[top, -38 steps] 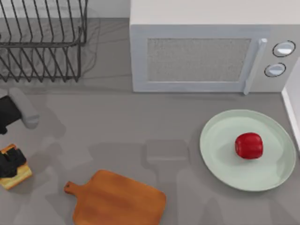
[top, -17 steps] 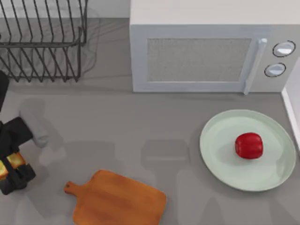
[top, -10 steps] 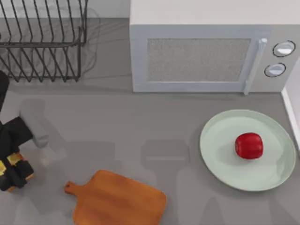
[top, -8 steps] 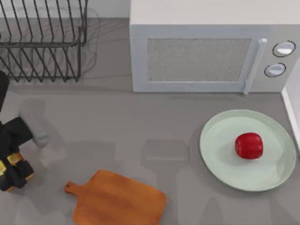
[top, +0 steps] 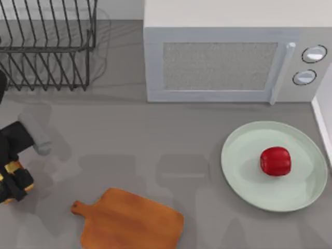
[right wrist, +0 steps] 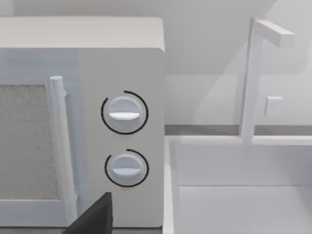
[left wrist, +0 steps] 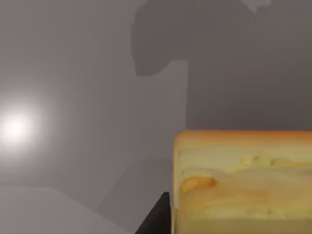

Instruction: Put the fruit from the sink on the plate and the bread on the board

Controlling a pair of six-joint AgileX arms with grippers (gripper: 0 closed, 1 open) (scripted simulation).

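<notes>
The bread (top: 11,167) is a toasted golden chunk at the table's far left edge, with my left gripper (top: 13,179) shut on it. In the left wrist view the bread (left wrist: 243,185) hangs close, above the grey tabletop. The orange-brown board (top: 129,220) lies near the front, to the right of the gripper and apart from it. On the pale green plate (top: 244,176) at the right rests the red fruit (top: 275,161). A dark part of my right gripper (right wrist: 95,217) appears low in the right wrist view, facing the microwave and the sink (right wrist: 234,195).
A white microwave (top: 223,57) stands at the back centre, with its dials (right wrist: 124,114) in the right wrist view. At the back left is a black wire dish rack (top: 46,46). The sink's white rim (top: 324,119) runs along the right edge, with a faucet (right wrist: 253,78) behind.
My left gripper, still shut on the bread, has shifted a little toward the back of the table. The fruit, plate and board have not moved.
</notes>
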